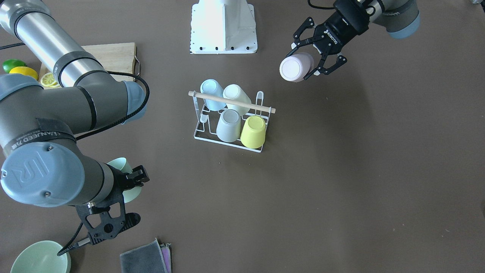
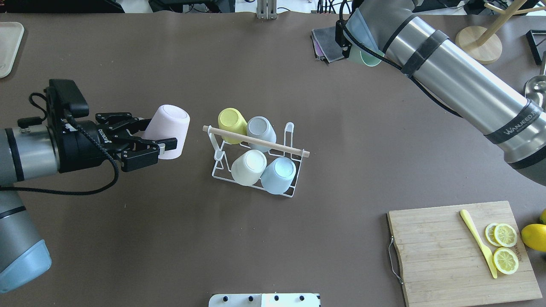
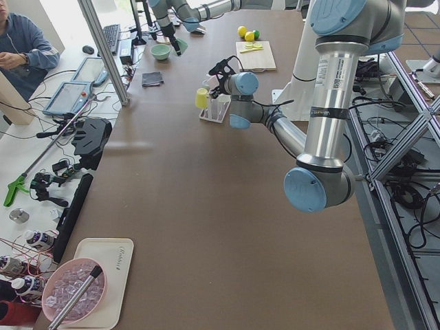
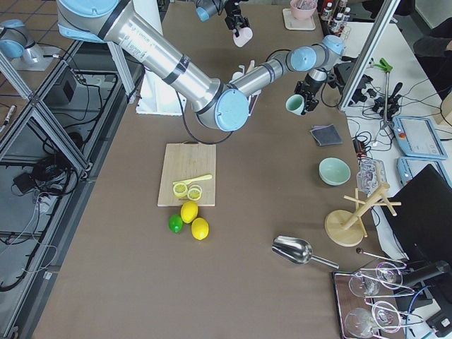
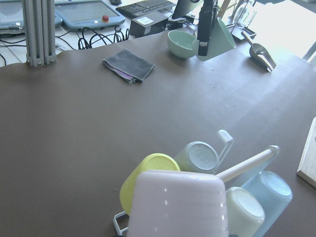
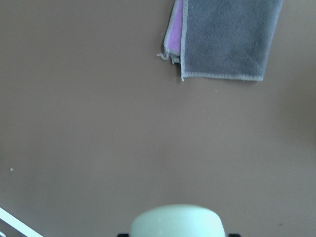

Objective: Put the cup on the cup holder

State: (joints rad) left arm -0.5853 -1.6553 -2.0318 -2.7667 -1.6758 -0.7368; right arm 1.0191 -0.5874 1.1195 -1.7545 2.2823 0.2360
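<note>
The cup holder [image 2: 221, 173] is a white wire rack with a wooden rod, mid-table; it also shows in the front view [image 1: 261, 108]. It holds a yellow [image 2: 231, 121], a grey [image 2: 260, 128], a cream [image 2: 248, 167] and a blue cup [image 2: 278, 174], all upside down. My left gripper [image 2: 164, 140] is shut on a pink cup [image 2: 168, 128], held tilted just left of the rack, apart from it. The pink cup fills the bottom of the left wrist view [image 5: 180, 205]. My right gripper [image 1: 130, 185] is shut on a mint green cup [image 1: 123, 167] at the far right of the table.
A wooden cutting board [image 2: 443, 251] with lemon slices and a yellow knife lies near right. Whole lemons [image 2: 535, 236] sit beside it. A folded grey cloth [image 2: 326, 42] and a green bowl [image 1: 39, 258] lie far right. A wooden stand [image 2: 477, 42] is at the far corner.
</note>
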